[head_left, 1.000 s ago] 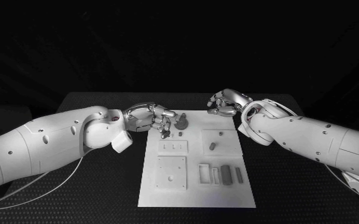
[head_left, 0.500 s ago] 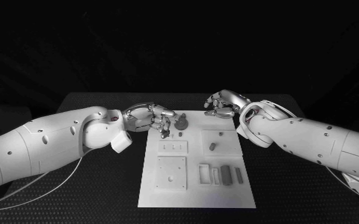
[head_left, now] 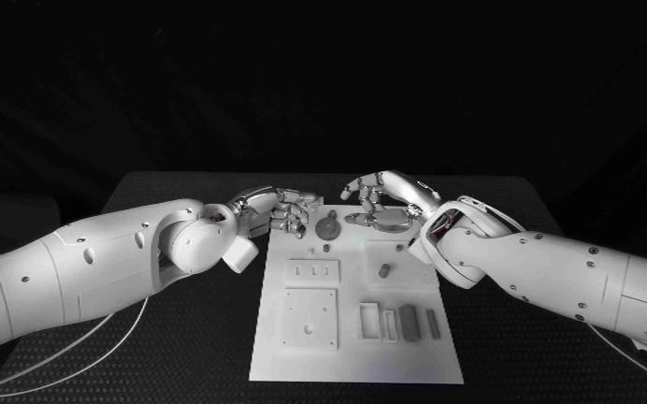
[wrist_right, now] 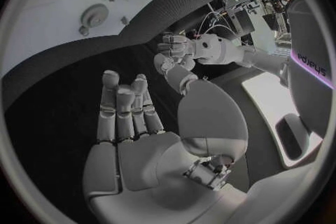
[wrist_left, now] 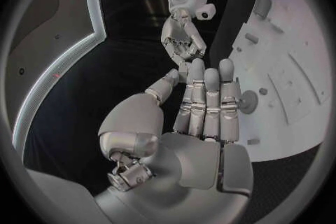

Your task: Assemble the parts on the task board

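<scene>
Right hand (fingers apart, empty) has moved over the task board.

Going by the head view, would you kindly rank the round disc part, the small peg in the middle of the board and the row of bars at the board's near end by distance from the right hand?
1. Round disc part, at the board's far end, just left of the right hand.
2. Small peg, mid-board.
3. Row of bars, at the near end of the task board.
</scene>
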Controlling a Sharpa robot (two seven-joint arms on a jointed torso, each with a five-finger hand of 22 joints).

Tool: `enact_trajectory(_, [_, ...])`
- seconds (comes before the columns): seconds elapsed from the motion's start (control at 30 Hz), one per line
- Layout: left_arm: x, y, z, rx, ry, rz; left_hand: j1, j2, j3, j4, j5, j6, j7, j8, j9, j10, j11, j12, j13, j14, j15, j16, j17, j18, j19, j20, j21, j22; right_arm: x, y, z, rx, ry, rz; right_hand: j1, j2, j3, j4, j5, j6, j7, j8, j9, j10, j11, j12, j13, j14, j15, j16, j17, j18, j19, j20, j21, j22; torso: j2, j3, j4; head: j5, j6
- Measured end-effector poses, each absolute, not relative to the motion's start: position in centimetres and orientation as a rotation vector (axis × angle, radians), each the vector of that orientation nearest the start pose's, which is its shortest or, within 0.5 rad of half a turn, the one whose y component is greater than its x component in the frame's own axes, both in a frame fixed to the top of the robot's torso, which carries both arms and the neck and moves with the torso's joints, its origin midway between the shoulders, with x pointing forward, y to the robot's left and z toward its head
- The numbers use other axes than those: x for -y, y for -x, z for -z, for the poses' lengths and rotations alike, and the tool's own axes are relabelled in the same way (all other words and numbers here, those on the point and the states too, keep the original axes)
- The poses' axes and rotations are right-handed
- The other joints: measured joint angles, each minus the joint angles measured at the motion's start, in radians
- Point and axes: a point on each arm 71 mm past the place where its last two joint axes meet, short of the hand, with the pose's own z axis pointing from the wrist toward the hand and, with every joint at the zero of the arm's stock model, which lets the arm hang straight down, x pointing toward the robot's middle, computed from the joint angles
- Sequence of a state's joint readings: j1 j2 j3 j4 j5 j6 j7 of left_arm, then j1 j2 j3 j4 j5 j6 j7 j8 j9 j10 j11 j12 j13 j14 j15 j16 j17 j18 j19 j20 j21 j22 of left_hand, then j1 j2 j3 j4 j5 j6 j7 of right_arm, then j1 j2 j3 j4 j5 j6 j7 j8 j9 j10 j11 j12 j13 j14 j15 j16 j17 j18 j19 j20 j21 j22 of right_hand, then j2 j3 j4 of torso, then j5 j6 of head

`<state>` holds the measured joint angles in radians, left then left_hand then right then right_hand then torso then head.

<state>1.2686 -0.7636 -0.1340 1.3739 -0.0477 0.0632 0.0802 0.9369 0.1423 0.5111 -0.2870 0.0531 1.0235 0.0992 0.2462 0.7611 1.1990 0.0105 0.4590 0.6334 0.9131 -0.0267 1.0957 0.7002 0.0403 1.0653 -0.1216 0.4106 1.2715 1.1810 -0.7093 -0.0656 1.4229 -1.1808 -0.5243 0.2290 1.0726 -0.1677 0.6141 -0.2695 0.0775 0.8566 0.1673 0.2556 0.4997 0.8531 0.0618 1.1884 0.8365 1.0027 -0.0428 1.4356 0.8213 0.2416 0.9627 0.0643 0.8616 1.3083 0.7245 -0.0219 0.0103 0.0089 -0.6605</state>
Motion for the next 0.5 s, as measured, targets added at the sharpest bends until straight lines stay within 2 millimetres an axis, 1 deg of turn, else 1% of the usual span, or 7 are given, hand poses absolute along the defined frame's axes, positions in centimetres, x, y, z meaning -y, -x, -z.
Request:
enact_trajectory(0.03, [-19.23,-50.2,20.61,-1.953,1.068,1.543,0.0,0.0,0.0,0.0,0.0,0.0,0.0,-0.002,0.0,0.0,0.0,0.0,0.0,0.0,0.0,0.0,0.0,0.0,0.0,0.0,0.0,0.0,15.27,-48.77,18.68,-1.439,0.052,-1.042,-0.001,-0.001,-0.005,0.0,0.0,-0.002,0.001,0.0,0.0,-0.002,0.002,0.0,0.0,-0.002,0.002,0.0,0.0,0.002,-0.002,0.002,0.0,0.0,0.0,-0.0001,0.0,0.0,0.0])
enact_trajectory(0.1, [-19.25,-50.22,20.67,-1.947,1.082,1.532,0.0,0.0,0.0,0.0,0.0,0.001,-0.001,-0.003,0.0,0.0,0.0,0.0,0.0,0.0,0.0,0.0,0.0,0.0,0.0,0.0,0.0,0.0,15.1,-48.59,18.64,-1.434,0.039,-1.066,-0.011,-0.011,-0.024,0.001,0.0,-0.006,0.004,-0.005,-0.001,-0.005,0.004,0.0,0.0,-0.004,0.004,0.0,0.0,0.014,-0.004,0.004,0.0,0.0,0.0,-0.0001,0.0001,0.001,0.002])
enact_trajectory(0.13, [-19.28,-50.24,20.68,-1.945,1.088,1.528,0.0,0.0,0.0,0.0,0.0,0.001,-0.001,-0.003,0.0,0.0,0.0,0.0,0.0,0.0,0.0,0.0,0.0,0.0,0.0,0.0,0.0,0.0,15.05,-48.54,18.61,-1.433,0.027,-1.078,-0.013,-0.013,-0.031,0.002,0.0,-0.008,0.006,-0.006,-0.001,-0.007,0.007,0.0,0.0,-0.007,0.005,0.0,0.0,0.015,-0.007,0.007,-0.001,0.0,0.0,-0.0001,0.0001,0.002,0.002])
enact_trajectory(0.2, [-19.38,-50.29,20.71,-1.941,1.095,1.52,0.0,0.0,0.0,0.0,0.0,0.002,-0.002,-0.004,0.0,0.0,0.0,0.0,0.0,0.0,0.0,0.0,-0.001,0.0,0.0,0.0,0.0,0.0,15.02,-48.52,18.57,-1.432,0.002,-1.098,-0.018,-0.007,-0.044,0.001,0.0,-0.012,0.009,-0.006,-0.003,-0.012,0.005,0.0,0.0,-0.013,0.005,0.0,0.0,0.015,-0.009,0.009,-0.006,0.0,0.0,-0.0001,0.0002,0.002,0.003])
enact_trajectory(0.37, [-19.64,-50.38,20.77,-1.94,1.096,1.507,0.0,0.0,0.003,-0.003,0.0,0.002,-0.001,-0.009,0.0,0.0,0.0,0.0,0.001,0.0,0.0,0.0,-0.001,0.0,0.0,0.0,0.0,0.0,14.96,-48.76,18.66,-1.441,-0.067,-1.129,-0.037,-0.005,-0.063,0.012,0.0,-0.044,0.018,-0.027,-0.012,-0.032,0.017,0.0,-0.001,-0.03,0.015,0.0,0.0,0.016,-0.023,0.013,-0.015,0.0,0.001,-0.0005,0.0006,0.003,0.004])
enact_trajectory(0.43, [-19.7,-50.42,20.78,-1.944,1.086,1.503,0.0,0.0,0.004,-0.002,0.0,0.004,0.0,-0.011,0.0,0.0,0.0,0.0,0.001,0.0,0.0,0.0,-0.001,0.0,0.0,0.0,0.0,0.0,14.82,-48.79,18.68,-1.446,-0.09,-1.143,-0.038,-0.003,-0.069,0.013,0.0,-0.051,0.02,-0.029,-0.016,-0.037,0.022,0.0,-0.001,-0.033,0.019,0.0,0.0,0.016,-0.027,0.016,-0.015,0.0,0.001,-0.0005,0.001,0.003,0.005])
enact_trajectory(0.5, [-19.73,-50.44,20.79,-1.949,1.075,1.502,0.0,0.0,0.006,0.0,0.0,0.006,0.002,-0.011,0.0,0.0,0.0,0.0,0.001,0.0,0.0,0.0,-0.001,0.0,0.0,0.0,0.0,0.0,14.62,-48.79,18.69,-1.451,-0.103,-1.154,-0.041,-0.001,-0.069,0.013,0.0,-0.052,0.022,-0.029,-0.017,-0.037,0.022,0.0,-0.001,-0.033,0.019,0.0,0.0,0.015,-0.027,0.016,-0.015,0.0,0.001,-0.0005,0.0012,0.003,0.005])
